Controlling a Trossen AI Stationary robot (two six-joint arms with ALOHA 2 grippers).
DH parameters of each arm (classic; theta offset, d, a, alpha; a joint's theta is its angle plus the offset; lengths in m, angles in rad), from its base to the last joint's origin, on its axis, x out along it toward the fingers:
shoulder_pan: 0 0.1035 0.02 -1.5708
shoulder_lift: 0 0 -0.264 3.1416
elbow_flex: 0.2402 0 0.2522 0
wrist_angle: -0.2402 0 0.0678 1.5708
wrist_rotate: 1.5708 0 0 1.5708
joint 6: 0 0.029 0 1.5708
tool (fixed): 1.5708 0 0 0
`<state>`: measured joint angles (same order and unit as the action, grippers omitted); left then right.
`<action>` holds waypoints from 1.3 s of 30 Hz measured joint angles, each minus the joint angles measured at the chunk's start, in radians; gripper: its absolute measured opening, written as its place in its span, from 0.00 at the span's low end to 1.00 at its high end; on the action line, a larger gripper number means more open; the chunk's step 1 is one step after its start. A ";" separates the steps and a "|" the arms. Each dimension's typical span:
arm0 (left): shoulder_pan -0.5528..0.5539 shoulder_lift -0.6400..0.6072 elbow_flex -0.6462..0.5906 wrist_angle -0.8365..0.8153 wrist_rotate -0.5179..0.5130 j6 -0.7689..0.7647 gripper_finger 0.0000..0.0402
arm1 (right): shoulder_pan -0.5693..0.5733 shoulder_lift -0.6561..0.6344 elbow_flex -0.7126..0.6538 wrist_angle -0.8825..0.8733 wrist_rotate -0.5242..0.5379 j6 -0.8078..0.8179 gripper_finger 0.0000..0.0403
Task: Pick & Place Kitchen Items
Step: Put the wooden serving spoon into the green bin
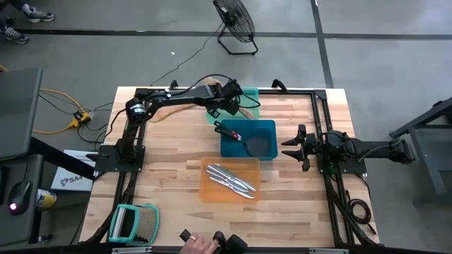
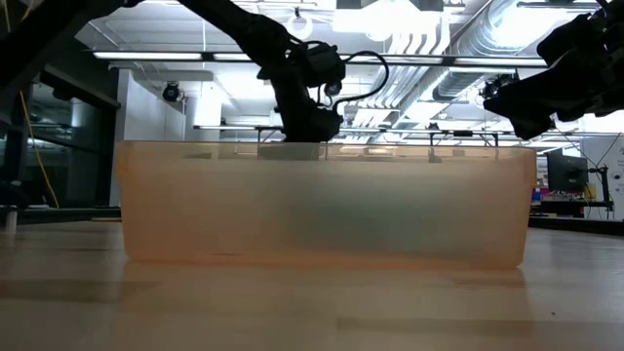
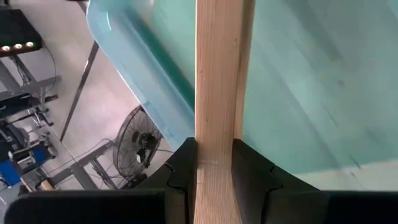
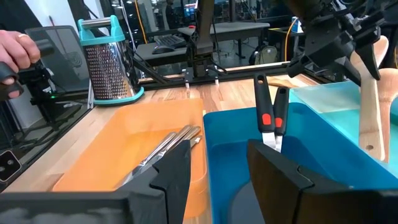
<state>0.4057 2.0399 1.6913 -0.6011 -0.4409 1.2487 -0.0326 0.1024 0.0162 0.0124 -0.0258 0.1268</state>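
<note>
Over the green tray [image 1: 248, 94] at upper centre of the high view, my left gripper [image 3: 214, 171] pinches a wooden utensil [image 3: 217, 81] by its handle. I judge this the placing step: lower, then release. My right gripper [image 4: 217, 165] waits spread at the right, beside the blue tray [image 1: 263, 128].

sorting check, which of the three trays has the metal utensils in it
The orange tray, nearest the table's front edge: silver metal utensils lie in it. The blue tray holds black tools, and the green tray wooden ones.
</note>
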 joint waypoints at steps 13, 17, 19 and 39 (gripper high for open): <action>0.000 0.020 0.000 0.016 0.009 -0.030 0.22 | 0.000 0.000 0.000 0.000 0.000 0.000 0.37; 0.000 0.020 0.000 0.018 0.009 -0.039 0.22 | 0.000 0.000 0.000 0.000 0.000 0.000 0.37; 0.000 0.020 0.000 0.020 0.010 -0.055 0.23 | 0.000 0.000 0.000 0.000 0.000 0.000 0.37; 0.000 0.008 0.000 0.022 0.051 -0.161 0.28 | 0.000 0.000 0.000 0.000 0.000 0.000 0.37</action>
<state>0.4056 2.0478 1.6909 -0.5790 -0.3900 1.0877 -0.0327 0.1020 0.0162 0.0124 -0.0258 0.1268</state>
